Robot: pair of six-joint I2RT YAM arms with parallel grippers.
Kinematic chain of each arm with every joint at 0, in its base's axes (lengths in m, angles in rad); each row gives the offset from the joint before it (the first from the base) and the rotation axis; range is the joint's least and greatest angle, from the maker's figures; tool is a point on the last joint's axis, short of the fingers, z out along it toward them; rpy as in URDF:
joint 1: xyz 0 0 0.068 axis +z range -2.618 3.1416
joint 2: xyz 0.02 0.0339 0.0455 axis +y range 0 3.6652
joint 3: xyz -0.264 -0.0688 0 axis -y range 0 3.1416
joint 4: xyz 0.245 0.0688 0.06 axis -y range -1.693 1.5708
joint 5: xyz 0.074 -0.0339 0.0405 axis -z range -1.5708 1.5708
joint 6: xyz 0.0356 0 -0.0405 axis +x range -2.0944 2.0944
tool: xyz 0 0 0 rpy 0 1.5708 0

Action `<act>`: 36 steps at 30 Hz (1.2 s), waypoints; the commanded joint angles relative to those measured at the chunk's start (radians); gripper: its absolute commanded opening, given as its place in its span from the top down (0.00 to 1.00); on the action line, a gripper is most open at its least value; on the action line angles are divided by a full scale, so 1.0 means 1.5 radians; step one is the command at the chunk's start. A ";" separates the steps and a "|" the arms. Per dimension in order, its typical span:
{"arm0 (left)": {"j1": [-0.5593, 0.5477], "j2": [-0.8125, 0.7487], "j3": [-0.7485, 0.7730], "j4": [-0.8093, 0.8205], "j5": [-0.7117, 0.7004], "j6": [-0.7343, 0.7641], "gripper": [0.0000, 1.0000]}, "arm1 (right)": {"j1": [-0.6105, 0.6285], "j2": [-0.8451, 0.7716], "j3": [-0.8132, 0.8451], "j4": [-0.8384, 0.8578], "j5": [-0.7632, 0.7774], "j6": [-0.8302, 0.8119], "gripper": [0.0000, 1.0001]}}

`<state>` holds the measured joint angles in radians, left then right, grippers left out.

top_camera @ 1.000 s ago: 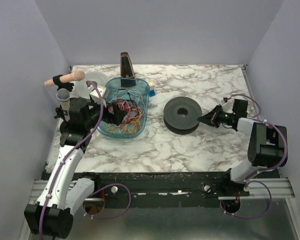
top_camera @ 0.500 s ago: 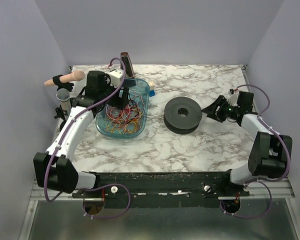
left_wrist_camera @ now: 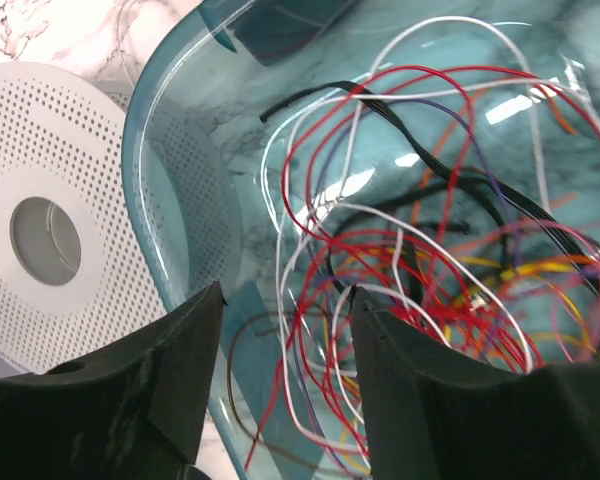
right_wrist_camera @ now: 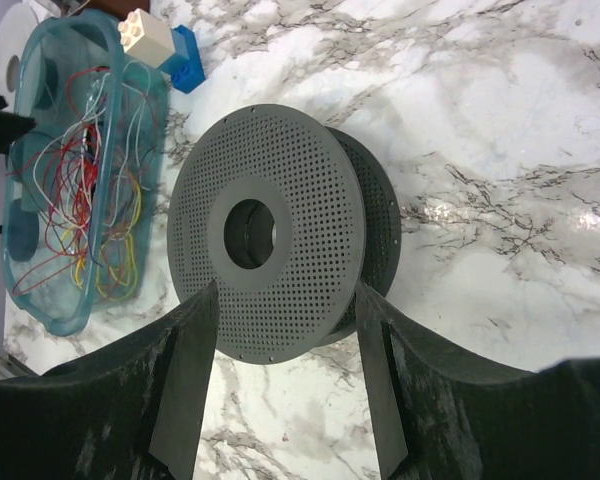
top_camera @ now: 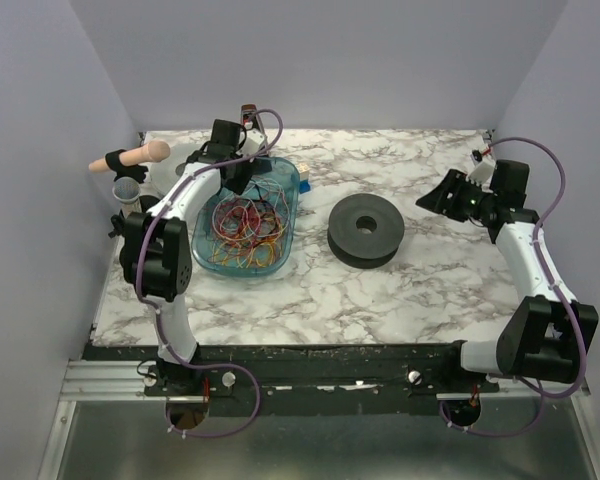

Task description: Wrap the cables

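From the left wrist, the white perforated spool point(left_wrist_camera: 50, 230) is cut by the left edge — overhead, the left arm point(top_camera: 185, 190) covers most of it. The blue tub point(left_wrist_camera: 132, 190) and the cables point(left_wrist_camera: 400, 290) run off that view's right and bottom edges. From the right wrist, the black spool point(right_wrist_camera: 270, 235) has its far flange mostly hidden behind the near one.

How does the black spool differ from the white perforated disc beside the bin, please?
The black spool is dark; the white disc is pale. The black spool lies alone right of the blue bin; the white disc sits beside the bin's left side. Both are round, perforated, with a centre hole.
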<state>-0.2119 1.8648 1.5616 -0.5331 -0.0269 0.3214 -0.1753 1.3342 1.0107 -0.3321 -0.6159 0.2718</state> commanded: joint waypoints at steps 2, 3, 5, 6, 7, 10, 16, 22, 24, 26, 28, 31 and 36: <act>-0.002 0.076 0.067 0.037 -0.057 0.006 0.41 | 0.009 0.000 0.033 -0.027 -0.009 -0.027 0.35; -0.002 0.081 0.068 0.042 -0.048 0.007 0.40 | 0.009 0.001 0.036 -0.028 -0.008 -0.028 0.35; -0.002 0.100 0.077 0.047 -0.036 0.010 0.38 | 0.009 0.006 0.037 -0.029 -0.009 -0.030 0.35; -0.002 0.115 0.086 0.040 -0.036 0.009 0.38 | 0.010 0.008 0.037 -0.029 -0.010 -0.031 0.35; -0.002 0.130 0.097 0.037 -0.039 0.004 0.38 | 0.012 0.009 0.038 -0.029 -0.011 -0.032 0.35; -0.001 0.164 0.115 0.052 -0.056 -0.004 0.41 | 0.013 0.011 0.037 -0.030 -0.010 -0.033 0.35; -0.001 0.207 0.140 0.061 -0.067 -0.010 0.47 | 0.018 -0.001 0.036 -0.029 -0.013 -0.038 0.35; -0.002 0.235 0.153 0.070 -0.073 -0.012 0.60 | 0.018 -0.014 0.036 -0.033 -0.020 -0.043 0.35; -0.001 0.234 0.154 0.073 -0.077 -0.015 0.86 | 0.018 -0.024 0.036 -0.034 -0.020 -0.044 0.35; 0.000 0.219 0.155 0.074 -0.083 -0.025 1.00 | 0.017 -0.032 0.039 -0.037 -0.017 -0.045 0.35; 0.000 0.190 0.163 0.054 -0.059 -0.037 1.00 | 0.017 -0.044 0.045 -0.047 -0.014 -0.050 0.35; 0.001 0.121 0.194 -0.014 0.005 -0.054 1.00 | 0.018 -0.064 0.057 -0.061 -0.019 -0.056 0.35; 0.001 -0.001 0.279 -0.128 0.078 -0.042 1.00 | 0.021 -0.115 0.074 -0.072 -0.042 -0.068 0.35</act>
<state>-0.2108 2.0956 1.8328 -0.5861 -0.0311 0.2649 -0.1558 1.2293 1.0737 -0.4065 -0.6296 0.1997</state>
